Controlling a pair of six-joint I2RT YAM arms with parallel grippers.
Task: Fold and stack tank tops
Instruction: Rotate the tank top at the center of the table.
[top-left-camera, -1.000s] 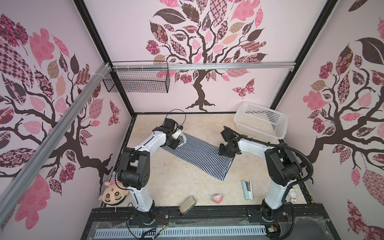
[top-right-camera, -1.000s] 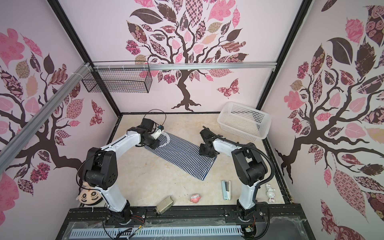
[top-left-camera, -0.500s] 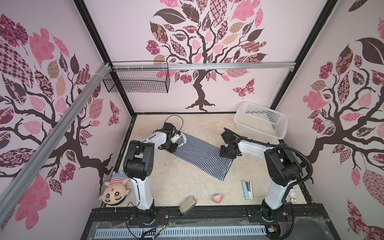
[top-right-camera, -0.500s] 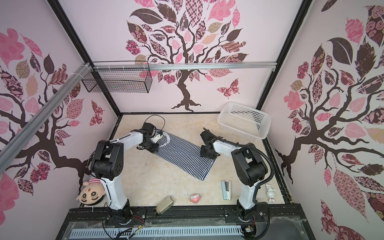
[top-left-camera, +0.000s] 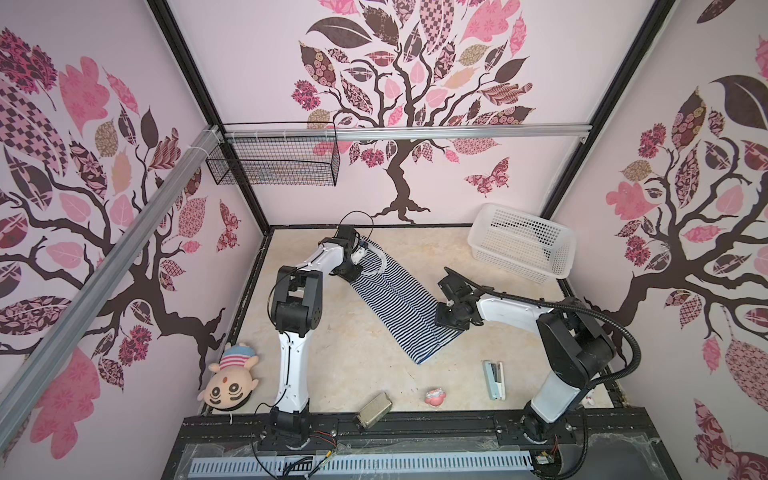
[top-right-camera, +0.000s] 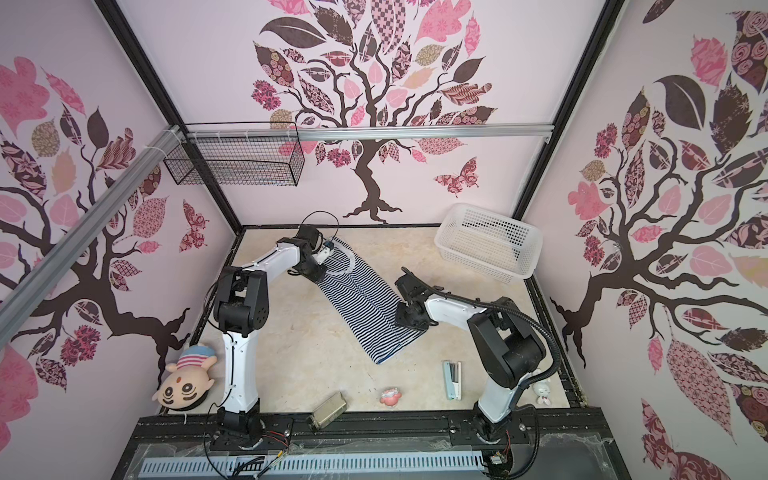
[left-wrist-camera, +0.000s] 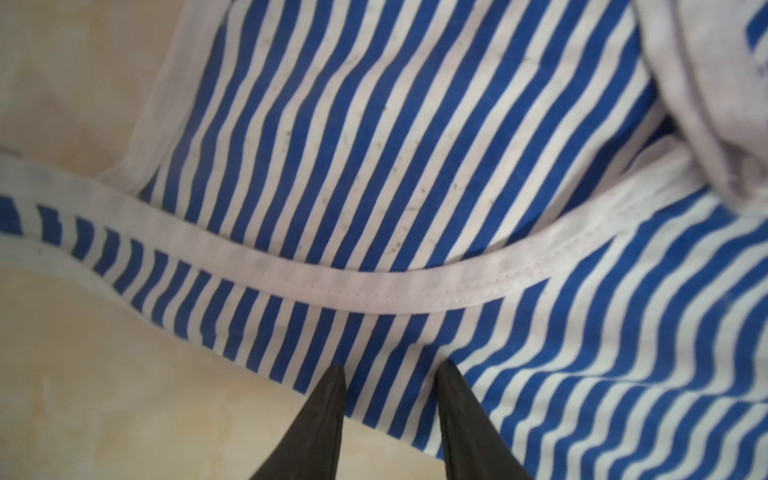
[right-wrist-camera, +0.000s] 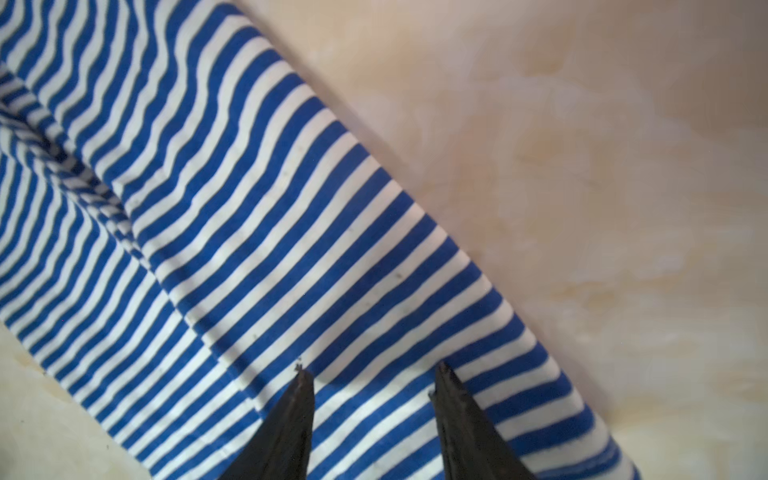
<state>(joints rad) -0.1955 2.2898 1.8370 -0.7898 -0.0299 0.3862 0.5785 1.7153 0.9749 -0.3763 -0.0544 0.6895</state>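
Both arms low on the folded tank top (top-left-camera: 395, 299)
Your left arm (top-left-camera: 322, 259) reaches far, wrist tipped down at the neckline end; your right arm (top-left-camera: 511, 309) stretches left to the strip's right edge near the hem. Both pairs of jaws stand apart, tips at the cloth, which lies diagonally mid-counter (top-left-camera: 332, 353).

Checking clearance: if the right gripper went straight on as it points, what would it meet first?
Probably the tank top, lying just ahead of the right gripper; its jaws stand apart, contact unclear.
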